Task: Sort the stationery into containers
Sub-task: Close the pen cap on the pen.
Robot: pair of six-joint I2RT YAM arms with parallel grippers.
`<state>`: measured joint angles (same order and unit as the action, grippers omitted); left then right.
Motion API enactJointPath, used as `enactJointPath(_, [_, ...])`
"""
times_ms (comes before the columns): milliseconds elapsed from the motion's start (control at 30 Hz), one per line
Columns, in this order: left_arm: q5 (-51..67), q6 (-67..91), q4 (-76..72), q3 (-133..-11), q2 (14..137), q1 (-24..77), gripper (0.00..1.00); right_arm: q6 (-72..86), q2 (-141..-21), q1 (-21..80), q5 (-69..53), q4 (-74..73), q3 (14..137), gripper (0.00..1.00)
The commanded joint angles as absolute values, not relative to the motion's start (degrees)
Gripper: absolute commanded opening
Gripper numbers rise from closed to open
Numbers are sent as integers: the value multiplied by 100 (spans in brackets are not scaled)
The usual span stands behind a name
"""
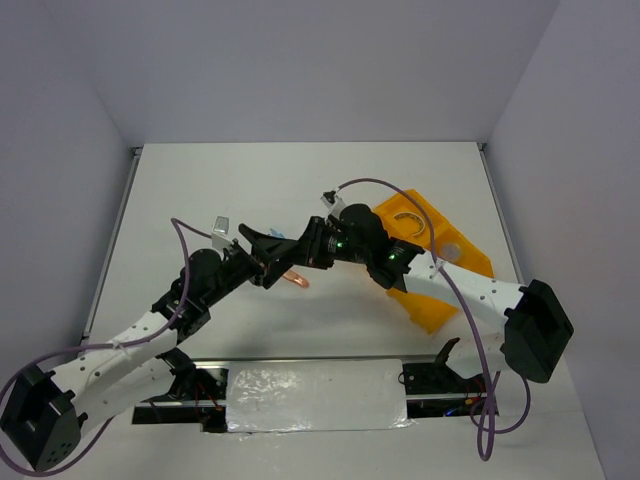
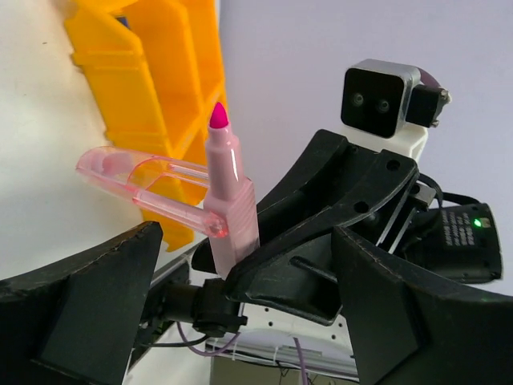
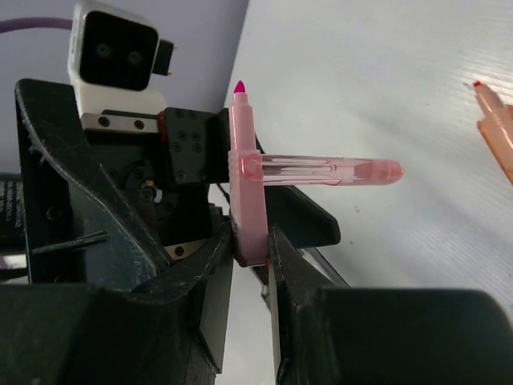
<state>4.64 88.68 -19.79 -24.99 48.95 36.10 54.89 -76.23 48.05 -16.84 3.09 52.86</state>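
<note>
Orange-yellow tray (image 1: 432,312) sat well behind right fingers, off to their side. Left gripper (image 2: 247,234) gaped wide, fingers (image 2: 88,305) spread either side of pink marker (image 3: 248,192), neither touching it. Right gripper (image 3: 250,250) clamped on marker's barrel, low down: tip stood up past fingertips, clear pink cap (image 3: 329,170) jutted sideways just above them. Second salmon pen (image 3: 498,128) lay loose, well apart from right fingertips.

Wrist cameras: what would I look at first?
The pink marker with its bright magenta tip, standing upright, pinched in the right gripper near the middle of the top view. A clear pink cap sticks out sideways from it. To its right sits the big orange-yellow tray.
</note>
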Motion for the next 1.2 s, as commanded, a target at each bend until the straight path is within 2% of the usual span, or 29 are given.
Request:
enactJointPath(0, [176, 9026, -2241, -2391, 4729, 3630, 99, 5204, -7392, 4930, -2469, 1178, 5343, 0])
enactJointPath(133, [27, 8816, -2128, -2425, 4615, 3604, 99, 5089, -7313, 5045, -2365, 906, 5458, 0])
enactJointPath(333, [-623, 8131, -1512, -2680, 4368, 3551, 87, 5159, -7023, 5124, -2259, 888, 5151, 0])
enactJointPath(467, [-984, 7683, -1319, -2795, 4237, 3524, 84, 5229, -6794, 5124, -2250, 923, 4984, 0])
enactJointPath(633, [-1046, 7436, -1511, -2742, 4122, 3516, 80, 5168, -6627, 5168, -2189, 809, 5010, 0])
enactJointPath(800, [-1002, 7277, -1661, -2760, 4070, 3507, 71, 5133, -6671, 5168, -2180, 756, 5019, 0])
enactJointPath(933, [-1019, 7207, -1722, -2733, 3955, 3498, 72, 5124, -6706, 5177, -2136, 765, 4966, 0])
enactJointPath(1067, [-1002, 7181, -1679, -2804, 3911, 3507, 94, 5028, -6767, 5168, -2057, 694, 4992, 0])
enactJointPath(1167, [-914, 7154, -1705, -2848, 3946, 3498, 96, 4966, -6803, 5168, -2013, 580, 5080, 0])
